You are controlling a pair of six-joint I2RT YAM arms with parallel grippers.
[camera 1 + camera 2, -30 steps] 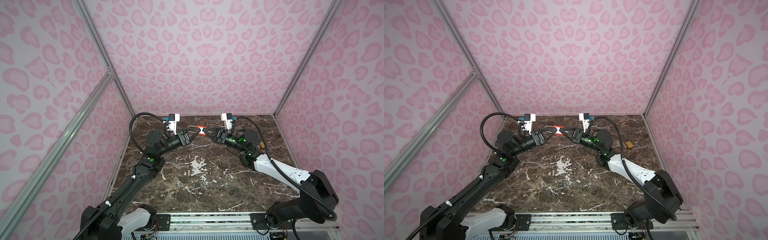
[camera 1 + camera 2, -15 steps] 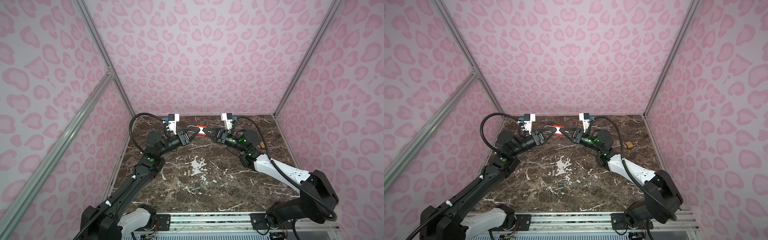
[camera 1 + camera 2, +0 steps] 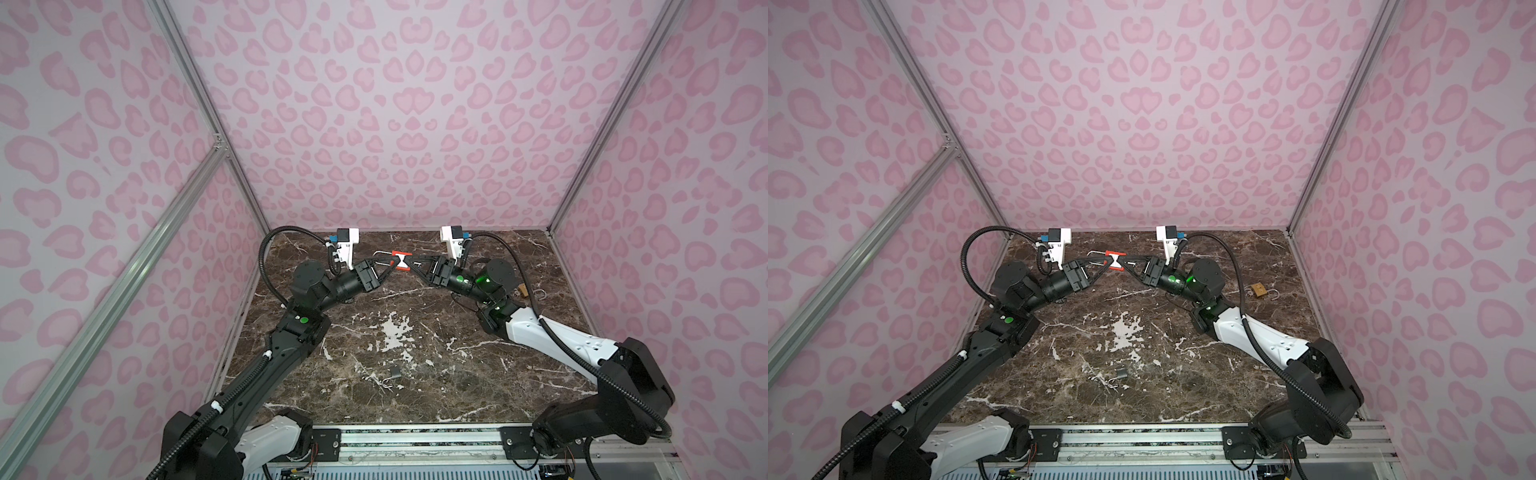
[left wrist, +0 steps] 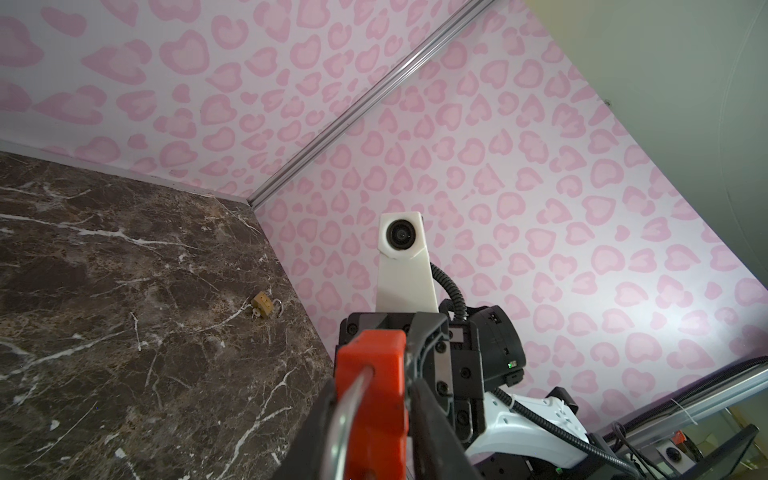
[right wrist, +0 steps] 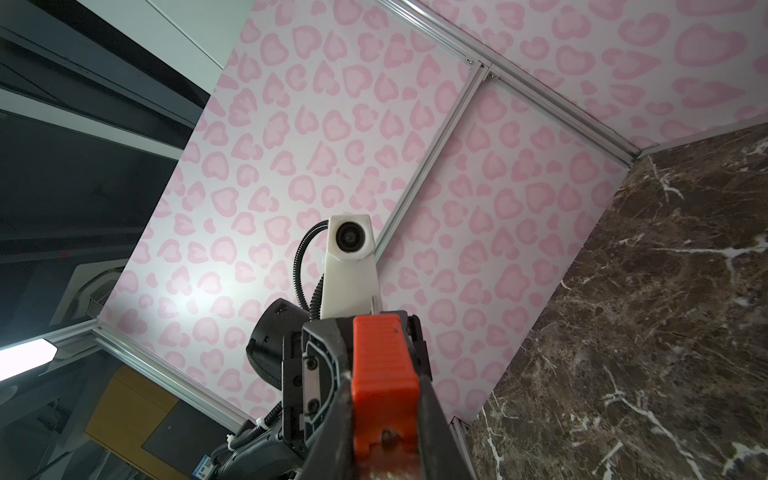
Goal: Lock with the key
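Observation:
A red padlock hangs in the air at the back middle of the table, and both top views show it. Its silver shackle points toward my left arm. My left gripper is closing on the shackle end of the body, and the left wrist view shows the red block between the fingers. My right gripper is shut on the opposite end, with the red body filling its jaws. A blurred brownish piece sits at the keyhole end. I cannot tell if it is the key.
A brass padlock with an open shackle lies near the right wall, and it also appears in the left wrist view. A small dark metal piece with a wire loop lies on the marble toward the front middle. Pink patterned walls close three sides.

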